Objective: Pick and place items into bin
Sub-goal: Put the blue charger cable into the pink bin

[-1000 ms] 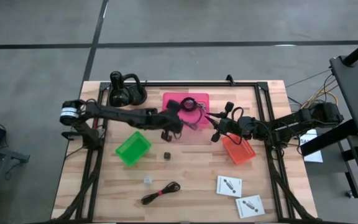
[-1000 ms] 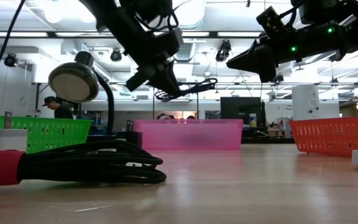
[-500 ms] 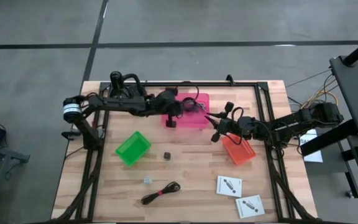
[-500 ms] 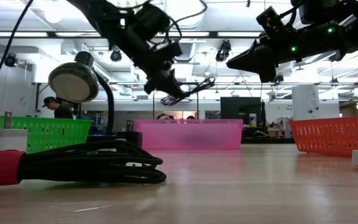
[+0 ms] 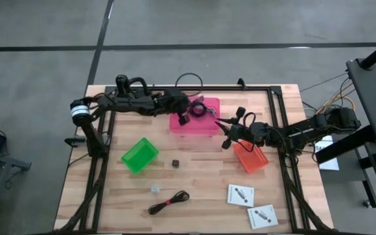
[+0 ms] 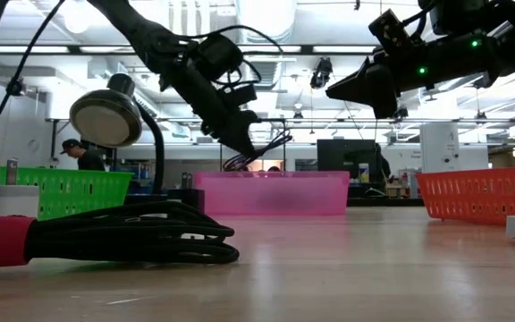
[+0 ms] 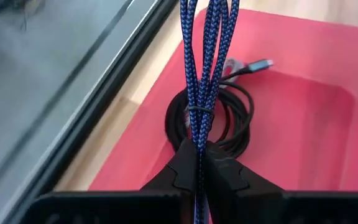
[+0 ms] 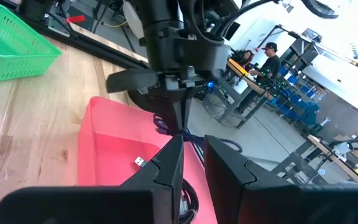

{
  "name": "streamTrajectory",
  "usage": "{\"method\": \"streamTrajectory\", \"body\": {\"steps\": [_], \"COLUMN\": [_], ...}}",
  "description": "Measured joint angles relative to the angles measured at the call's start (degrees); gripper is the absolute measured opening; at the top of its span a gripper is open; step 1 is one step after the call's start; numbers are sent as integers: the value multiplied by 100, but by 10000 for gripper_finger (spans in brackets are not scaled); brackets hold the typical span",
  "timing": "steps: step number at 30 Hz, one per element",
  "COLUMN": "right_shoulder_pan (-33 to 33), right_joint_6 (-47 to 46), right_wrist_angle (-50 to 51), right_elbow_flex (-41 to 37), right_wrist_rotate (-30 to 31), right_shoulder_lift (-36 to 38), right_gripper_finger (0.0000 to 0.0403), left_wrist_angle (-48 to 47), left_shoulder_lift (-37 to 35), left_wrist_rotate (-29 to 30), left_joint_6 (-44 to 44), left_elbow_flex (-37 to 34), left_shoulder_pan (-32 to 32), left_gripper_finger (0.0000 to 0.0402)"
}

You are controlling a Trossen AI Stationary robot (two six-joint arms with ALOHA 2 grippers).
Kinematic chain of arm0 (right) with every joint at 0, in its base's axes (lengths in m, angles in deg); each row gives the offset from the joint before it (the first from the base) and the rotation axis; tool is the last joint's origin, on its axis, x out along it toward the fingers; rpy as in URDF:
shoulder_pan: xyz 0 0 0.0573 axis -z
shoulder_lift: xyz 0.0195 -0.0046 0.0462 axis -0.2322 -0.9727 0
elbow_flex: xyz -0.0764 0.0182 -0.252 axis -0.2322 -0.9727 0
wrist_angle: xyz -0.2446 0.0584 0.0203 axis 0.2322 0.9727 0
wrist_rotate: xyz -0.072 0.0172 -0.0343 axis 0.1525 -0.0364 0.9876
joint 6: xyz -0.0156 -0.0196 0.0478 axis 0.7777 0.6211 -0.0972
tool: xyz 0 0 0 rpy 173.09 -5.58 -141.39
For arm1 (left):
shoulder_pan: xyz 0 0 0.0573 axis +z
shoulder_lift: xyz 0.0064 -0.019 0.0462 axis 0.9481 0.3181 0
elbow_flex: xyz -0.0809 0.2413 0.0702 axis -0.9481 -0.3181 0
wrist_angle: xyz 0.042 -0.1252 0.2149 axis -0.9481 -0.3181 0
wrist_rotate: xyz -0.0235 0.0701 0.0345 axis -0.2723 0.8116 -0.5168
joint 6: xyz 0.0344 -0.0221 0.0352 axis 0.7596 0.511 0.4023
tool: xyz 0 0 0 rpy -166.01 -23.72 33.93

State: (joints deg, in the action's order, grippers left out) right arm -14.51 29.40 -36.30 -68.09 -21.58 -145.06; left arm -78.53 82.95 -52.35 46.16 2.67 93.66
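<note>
A bundled purple cable [image 7: 205,56] hangs above the pink bin [image 5: 204,124] at the table's 12 o'clock edge, pinched at one end by the left gripper [image 5: 185,109], whose fingers are clamped shut on it. Seen past that gripper's fingers, the folded strands run straight away from the tips, so the bundle's long axis follows the gripper's own line; from overhead its free end trails toward 3 o'clock across the bin's far half. Directly beneath it, a black coiled cable [image 7: 209,121] with a silvery plug already lies on the bin floor.

The step in hand looks to be the drop: the cable is carried and positioned over its container, not yet let go. The next move appears to call for little more than opening the fingers, perhaps after lowering slightly so the loose end falls inside the wall and not over the rim.

The right gripper [image 5: 225,134] waits at about 3 o'clock of the pink bin, beside the orange bin [image 5: 251,157], fingers nearly together and holding nothing visible.

Still on the wood toward 6 o'clock: a tiny dark cube [image 5: 174,163], a tiny clear piece [image 5: 155,188], a short cable [image 5: 168,202] and two flat white packets [image 5: 240,194], with a green bin [image 5: 140,155] at 9 o'clock of centre
</note>
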Motion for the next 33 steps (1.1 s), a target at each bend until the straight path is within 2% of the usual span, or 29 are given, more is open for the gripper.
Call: {"method": "streamTrajectory", "body": {"steps": [7, 12, 20, 33], "right_shoulder_pan": [0, 0, 0, 0], "right_joint_6": [0, 0, 0, 0], "right_wrist_angle": [0, -2, -2, -5], "right_elbow_flex": [0, 0, 0, 0], "right_wrist_rotate": [-1, -1, 0, 2], "right_shoulder_lift": [0, 0, 0, 0], "right_gripper_finger": [52, 52, 52, 52], "left_wrist_angle": [-217, -514, -800, -793], "left_shoulder_lift": [0, 1, 2, 2], "left_wrist_rotate": [-1, -1, -25, -43], "left_joint_6": [-1336, -1768, -2070, -2072], "left_elbow_flex": [-3, -14, -33, -37], "left_shoulder_pan": [80, 79, 79, 82], "left_gripper_finger": [3, 3, 3, 3]}}
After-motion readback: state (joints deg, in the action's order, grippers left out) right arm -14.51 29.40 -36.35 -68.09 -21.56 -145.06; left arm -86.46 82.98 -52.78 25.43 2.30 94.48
